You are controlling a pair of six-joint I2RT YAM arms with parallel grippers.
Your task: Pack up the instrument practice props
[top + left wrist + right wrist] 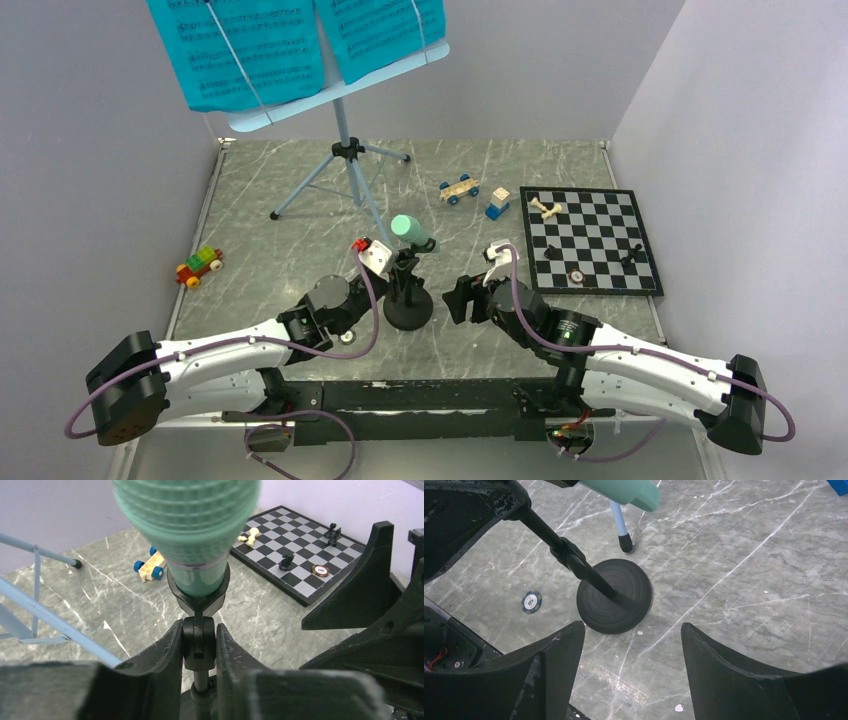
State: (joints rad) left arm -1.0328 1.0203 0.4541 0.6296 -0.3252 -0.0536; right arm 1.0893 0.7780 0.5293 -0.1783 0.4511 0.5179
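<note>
1. Clamped in left tool point(199, 646): neck of black stand point(614, 602), just under mint microphone point(192, 535); base resting mid-worktop point(280, 250).
2. Apart and empty: right tool point(633, 645), near base.
3. Nothing packed yet; music stand point(345, 150) with sheets point(240, 50) upright at back.

High rear view, facing down over whole table point(280, 265); wrist views close, low, sharing microphone stand point(624, 607)

White-shelled arms point(225, 352), black joint housings point(125, 385), purple cables point(372, 300) (one per arm), black wedge-shaped claw fingers point(555, 672)
</note>
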